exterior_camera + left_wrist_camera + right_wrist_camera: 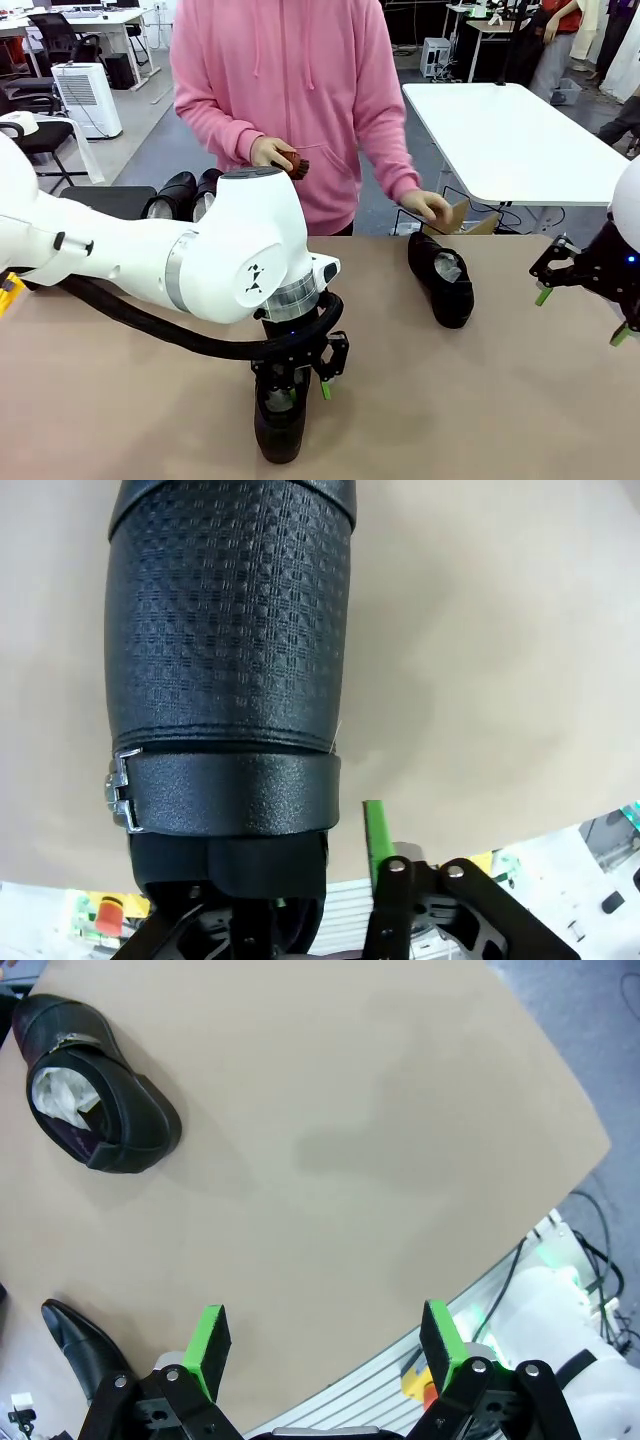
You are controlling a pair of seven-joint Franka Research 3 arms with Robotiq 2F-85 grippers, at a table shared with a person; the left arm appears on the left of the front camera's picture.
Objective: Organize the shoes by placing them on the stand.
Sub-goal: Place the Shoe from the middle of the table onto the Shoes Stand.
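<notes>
A black shoe [279, 425] lies at the table's front edge, and my left gripper [293, 388] stands over its heel with one finger inside its opening and the other outside. In the left wrist view this shoe [230, 630] shows textured leather and a buckled strap; one green pad [375, 832] stands a little off its side and the other finger is hidden, so the jaws look open. A second shoe [441, 278] with white paper inside lies mid-table, also visible as the shoe [95, 1090] in the right wrist view. Two more shoes [178, 194] sit on the black stand [105, 200]. My right gripper [580, 315] hangs open and holds nothing.
A person in a pink hoodie stands across the table, one hand holding a small brown brush [293, 160], the other hand [428, 205] just above the far end of the mid-table shoe. The tan table [480, 400] has free room at front right. A white table stands behind.
</notes>
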